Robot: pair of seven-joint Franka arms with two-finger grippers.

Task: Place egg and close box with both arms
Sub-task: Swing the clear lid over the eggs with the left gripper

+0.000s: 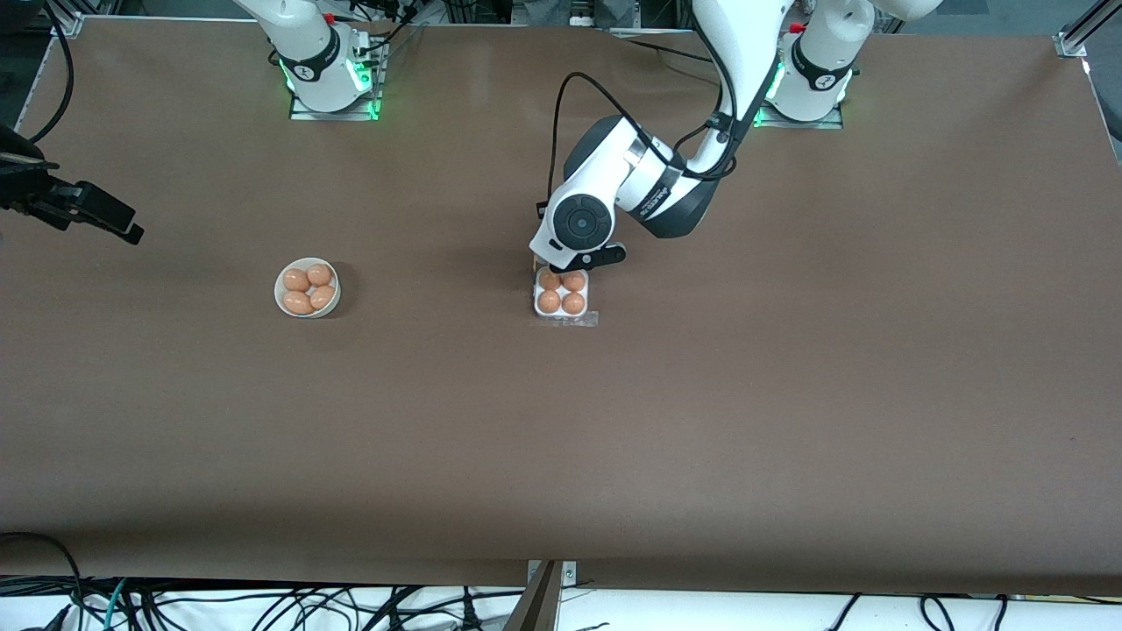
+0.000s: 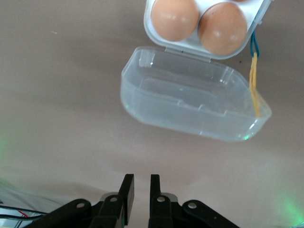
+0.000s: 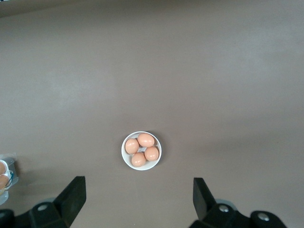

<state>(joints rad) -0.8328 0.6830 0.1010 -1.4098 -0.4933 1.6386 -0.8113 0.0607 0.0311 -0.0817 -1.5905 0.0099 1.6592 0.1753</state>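
Observation:
The box (image 1: 561, 294) is a small white tray with an egg in each cell, mid-table. In the left wrist view two of its eggs (image 2: 175, 19) show, and its clear lid (image 2: 190, 97) is swung open from the hinge and lies beside the tray. A yellow band (image 2: 255, 80) lies along the lid. My left gripper (image 1: 589, 259) hangs low over the lid side of the box. Its fingers (image 2: 141, 176) stand almost together with a narrow gap and hold nothing. My right gripper (image 1: 88, 210) waits wide open (image 3: 137, 183) and empty, over the right arm's end of the table.
A round white bowl (image 1: 307, 287) with several brown eggs stands toward the right arm's end; it also shows in the right wrist view (image 3: 141, 150). The box's edge shows in the right wrist view (image 3: 7, 173). Cables run along the table's near edge.

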